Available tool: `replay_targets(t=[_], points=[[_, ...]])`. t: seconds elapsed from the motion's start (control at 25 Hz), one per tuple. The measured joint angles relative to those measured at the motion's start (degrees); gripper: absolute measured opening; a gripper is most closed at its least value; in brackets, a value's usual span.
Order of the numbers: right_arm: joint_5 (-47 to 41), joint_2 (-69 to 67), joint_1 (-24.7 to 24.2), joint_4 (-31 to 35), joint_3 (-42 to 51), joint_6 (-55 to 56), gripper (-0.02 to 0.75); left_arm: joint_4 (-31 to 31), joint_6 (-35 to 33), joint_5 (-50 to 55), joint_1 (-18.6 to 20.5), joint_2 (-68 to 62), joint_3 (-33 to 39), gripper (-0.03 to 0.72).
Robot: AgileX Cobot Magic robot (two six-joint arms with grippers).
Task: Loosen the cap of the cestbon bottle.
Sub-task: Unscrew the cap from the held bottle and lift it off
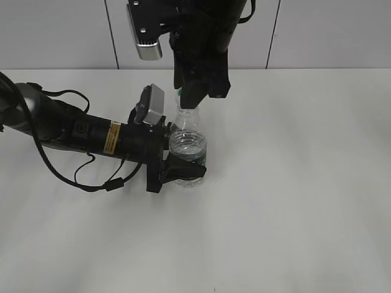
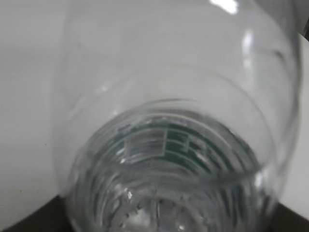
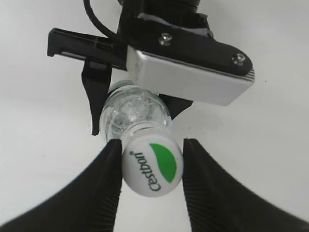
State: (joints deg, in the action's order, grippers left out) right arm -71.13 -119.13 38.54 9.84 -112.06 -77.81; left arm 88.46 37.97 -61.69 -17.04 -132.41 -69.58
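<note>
The cestbon bottle (image 1: 185, 131) stands upright on the white table, clear with a ribbed body. My left gripper (image 1: 183, 171) is shut on its lower body from the left. The left wrist view is filled by the bottle (image 2: 169, 96); its green label shows through the plastic. My right gripper (image 1: 192, 97) comes down from above and hides the cap in the exterior view. In the right wrist view the white cap (image 3: 152, 165) with its green leaf mark sits between my right gripper's (image 3: 150, 162) two black fingers, which press on both of its sides. The bottle's shoulder (image 3: 133, 108) shows below it.
The white table (image 1: 293, 183) spreads all round the bottle. My left arm (image 1: 73, 131) lies across the table's left side with a loose cable. The left wrist's silver camera box (image 3: 188, 72) sits close to the left of the bottle's neck. A panelled wall (image 1: 330, 30) runs along the back.
</note>
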Motion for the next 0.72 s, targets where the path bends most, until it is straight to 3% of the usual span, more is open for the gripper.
replay_targets(t=[0.72], points=[[0.9, 3.0, 0.0, -2.3, -0.1, 2.6, 0.291, 0.5, -0.2, -0.1, 0.0, 0.0, 0.0, 0.412]])
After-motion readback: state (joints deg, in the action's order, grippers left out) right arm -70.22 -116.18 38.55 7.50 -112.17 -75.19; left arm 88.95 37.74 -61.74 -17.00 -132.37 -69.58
